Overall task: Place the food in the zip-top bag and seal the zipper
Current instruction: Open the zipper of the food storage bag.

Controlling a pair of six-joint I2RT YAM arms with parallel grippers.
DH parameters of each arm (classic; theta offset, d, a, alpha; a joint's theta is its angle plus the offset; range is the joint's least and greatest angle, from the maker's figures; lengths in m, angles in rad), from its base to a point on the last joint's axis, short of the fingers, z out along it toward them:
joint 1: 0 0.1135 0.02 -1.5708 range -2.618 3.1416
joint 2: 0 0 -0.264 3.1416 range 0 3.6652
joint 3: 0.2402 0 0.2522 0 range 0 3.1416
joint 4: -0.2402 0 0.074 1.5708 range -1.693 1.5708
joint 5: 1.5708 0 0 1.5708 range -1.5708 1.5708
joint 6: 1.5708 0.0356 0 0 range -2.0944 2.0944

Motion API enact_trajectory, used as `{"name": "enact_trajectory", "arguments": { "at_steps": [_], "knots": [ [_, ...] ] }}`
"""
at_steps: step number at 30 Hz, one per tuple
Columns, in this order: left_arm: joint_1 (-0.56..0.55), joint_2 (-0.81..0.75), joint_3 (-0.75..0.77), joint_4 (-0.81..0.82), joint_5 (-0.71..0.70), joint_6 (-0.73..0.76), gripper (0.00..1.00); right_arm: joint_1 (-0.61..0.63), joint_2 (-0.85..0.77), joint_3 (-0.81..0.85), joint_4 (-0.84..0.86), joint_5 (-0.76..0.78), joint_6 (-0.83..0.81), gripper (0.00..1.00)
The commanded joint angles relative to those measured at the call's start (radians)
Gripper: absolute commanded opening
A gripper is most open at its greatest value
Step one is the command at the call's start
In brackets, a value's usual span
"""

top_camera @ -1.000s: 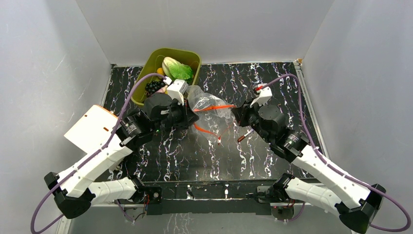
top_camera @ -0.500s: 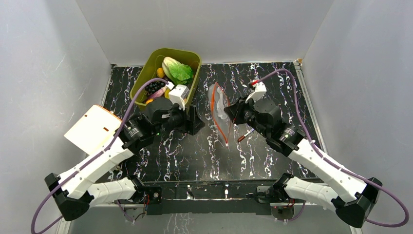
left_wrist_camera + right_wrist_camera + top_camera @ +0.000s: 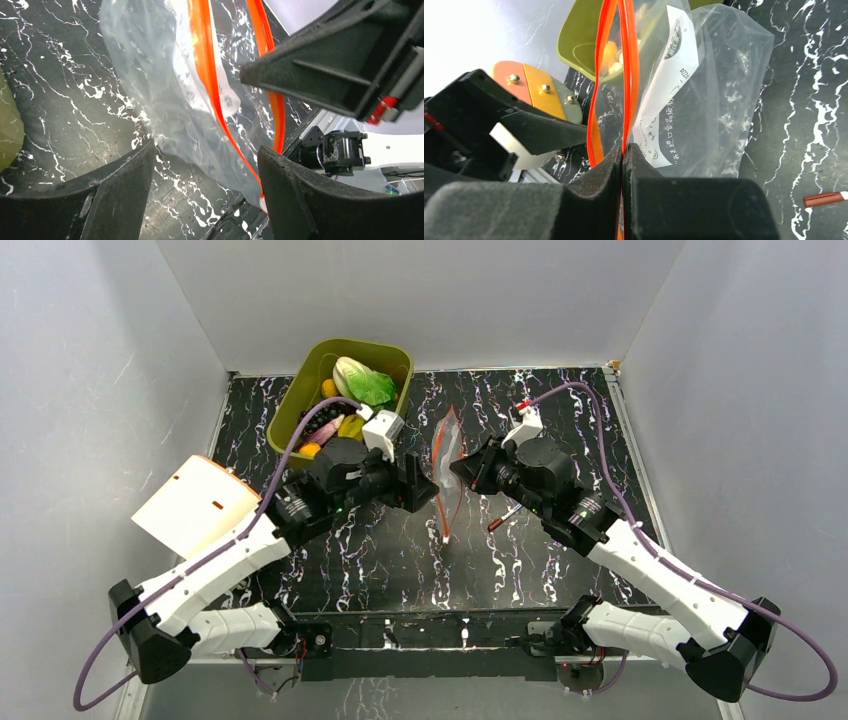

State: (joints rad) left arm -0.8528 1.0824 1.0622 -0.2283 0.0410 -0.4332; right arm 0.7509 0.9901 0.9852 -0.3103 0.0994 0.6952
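1. Landmark: olive-green bin [image 3: 404, 375], at the far left of the black marbled counter [image 3: 560, 400].
2. Food sits inside the bin: green-white cabbage [image 3: 362, 383] at its far end, a yellow piece [image 3: 350, 426] and an orange piece [image 3: 310, 448] toward its near end. A dark purple piece is partly hidden by the left arm's cable.
3. Zip-top bag [image 3: 449, 462] is to the right of the bin, near it but not touching, and hangs edge-on as a narrow upright sliver in the top view. Can't tell if its low end touches the counter.
4. Zipper [image 3: 629, 60] shows as two red-orange strips with a slim gap between them, so the mouth is slightly parted. A white printed label shows through the clear film.
5. Right claw [image 3: 462, 470] is on the side of the bag away from the bin. Its fingers are pressed together, pinching one zipper strip at the mouth edge.
6. Left claw [image 3: 424, 488] is just off the near right corner of the bin, between bin and bag. Its fingers are spread wide. The bag shows in the gap between them in the wrist view, with no grip on it.
7. Red-and-white stick [image 3: 503, 517] lies flat on the counter, further right of the bin than the bag and under the right arm.
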Motion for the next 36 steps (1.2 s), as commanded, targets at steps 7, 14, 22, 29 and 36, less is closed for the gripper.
{"name": "enact_trajectory", "arguments": {
  "at_steps": [7,14,22,29,36],
  "knots": [
    [-0.001,0.072,-0.036,0.146,-0.027,0.001,0.21,-0.003,-0.004,-0.048,0.096,-0.031,0.143,0.0],
    [0.0,0.031,0.027,-0.052,-0.19,0.053,0.0,-0.004,0.027,0.059,-0.214,0.282,0.026,0.0],
    [0.0,0.031,0.073,-0.166,-0.296,0.02,0.0,-0.004,-0.009,0.078,-0.282,0.38,-0.005,0.0],
    [0.0,0.052,0.094,-0.162,-0.232,0.027,0.01,-0.004,-0.017,0.076,-0.197,0.271,0.004,0.0],
    [0.0,0.019,0.081,-0.116,-0.255,0.051,0.58,-0.004,-0.008,0.09,-0.121,0.136,0.013,0.0]
  ]
}}
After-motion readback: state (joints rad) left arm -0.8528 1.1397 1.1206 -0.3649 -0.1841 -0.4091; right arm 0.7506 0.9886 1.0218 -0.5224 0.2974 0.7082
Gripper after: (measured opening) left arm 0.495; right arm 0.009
